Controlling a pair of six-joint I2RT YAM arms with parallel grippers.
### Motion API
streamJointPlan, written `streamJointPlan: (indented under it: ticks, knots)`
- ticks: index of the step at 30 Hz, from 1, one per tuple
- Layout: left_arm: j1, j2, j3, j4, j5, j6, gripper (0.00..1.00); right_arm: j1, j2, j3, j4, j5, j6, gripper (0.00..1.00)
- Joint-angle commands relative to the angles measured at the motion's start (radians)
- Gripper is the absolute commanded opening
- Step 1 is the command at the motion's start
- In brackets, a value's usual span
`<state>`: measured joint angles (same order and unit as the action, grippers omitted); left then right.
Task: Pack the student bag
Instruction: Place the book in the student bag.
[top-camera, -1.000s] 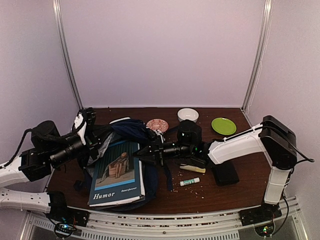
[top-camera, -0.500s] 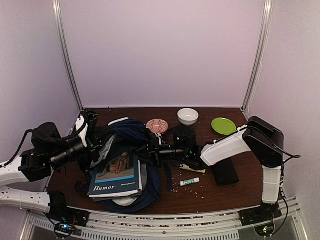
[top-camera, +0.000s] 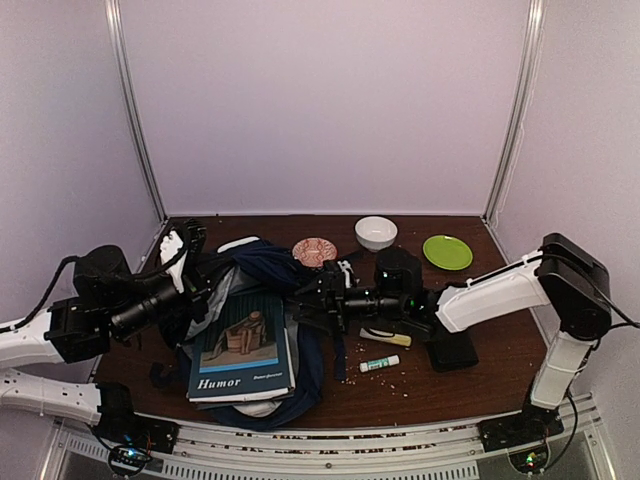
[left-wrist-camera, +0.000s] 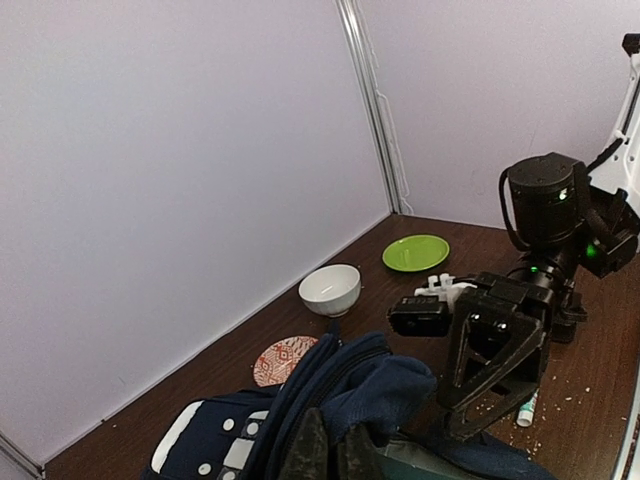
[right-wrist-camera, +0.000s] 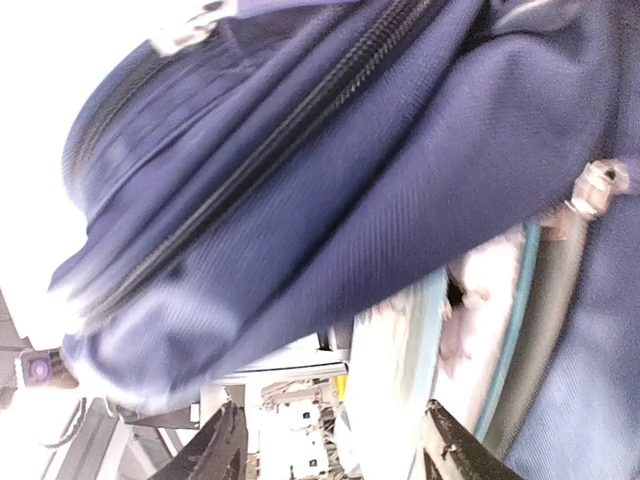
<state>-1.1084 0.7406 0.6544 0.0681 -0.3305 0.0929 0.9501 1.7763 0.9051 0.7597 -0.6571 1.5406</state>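
1. The large navy-blue fabric student bag (top-camera: 268, 262) lies on the left part of the dark brown wooden surface (top-camera: 470, 385), between my two arms.
2. My left jaws are closed tight; they pinch a fold of the bag's cloth (left-wrist-camera: 350, 390) at its far edge and hold it raised.
3. My right jaws stand apart, close to the bag's right side; they grip nothing.
4. A blue book with the title "Humor" (top-camera: 243, 350) lies flat on the bag; its far end reaches the raised cloth.
5. Right of the bag lie a white glue stick with green cap (top-camera: 379, 364) and a flat black rectangular case (top-camera: 452, 350); further back stand a pink patterned dish (top-camera: 314, 250), a white bowl (top-camera: 376, 232) and a green plate (top-camera: 447, 252).
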Motion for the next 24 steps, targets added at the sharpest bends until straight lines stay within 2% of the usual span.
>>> streamJointPlan:
  ticks: [1,6,10,16,24]
  knots:
    - [-0.005,-0.001,0.019,0.192,-0.067,-0.010,0.00,-0.007,-0.129,-0.075,-0.170,0.064,-0.125,0.58]
    - [-0.005,0.050,0.055,0.243,-0.186,-0.020,0.00,0.036,-0.341,-0.120,-0.457,0.181,-0.263,0.60]
    - [-0.005,0.143,0.122,0.299,-0.289,-0.021,0.00,0.118,-0.472,-0.146,-0.574,0.325,-0.285,0.60]
    - [-0.005,0.291,0.231,0.355,-0.380,-0.017,0.00,0.270,-0.514,-0.200,-0.483,0.579,-0.142,0.61]
    - [-0.005,0.416,0.275,0.451,-0.411,0.012,0.00,0.318,-0.442,-0.219,-0.419,0.620,-0.035,0.63]
